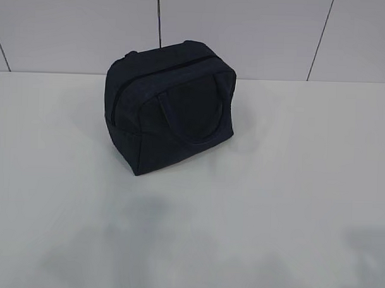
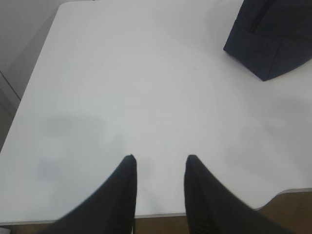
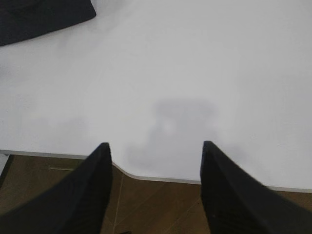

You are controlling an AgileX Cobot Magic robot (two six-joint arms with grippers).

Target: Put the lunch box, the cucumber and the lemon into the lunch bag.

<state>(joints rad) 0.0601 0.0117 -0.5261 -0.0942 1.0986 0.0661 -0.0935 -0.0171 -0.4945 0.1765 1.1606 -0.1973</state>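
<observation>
— Looking for the bag [image 1: 168, 105] first: where is it?

— It stands on the white table [image 1: 291, 204], toward the back and a little left of middle, dark navy, one loop handle [image 1: 190, 122] facing the camera. Its zipper [image 1: 154, 72] runs over the top and looks drawn shut, though the dark fabric makes that hard to be sure of.

— And the lunch box, cucumber, lemon?

— None shows in any view. Either they are inside the bag or out of frame; I cannot tell which.

— The grippers?

— Both hang near the front edge, well apart from the bag. The left gripper [image 2: 160, 161] has its jaws partly apart with only bare table between them. The right gripper [image 3: 156, 148] stands wider, also holding nothing. Only a corner of the bag appears in each wrist view.

— What could go wrong from here?

— If the food is not inside, a shut zipper blocks everything, and the soft bag may slide or tip when one arm tugs without the other bracing it. A jaw could also snag the handle, dragging the bag toward the table edge.
</observation>
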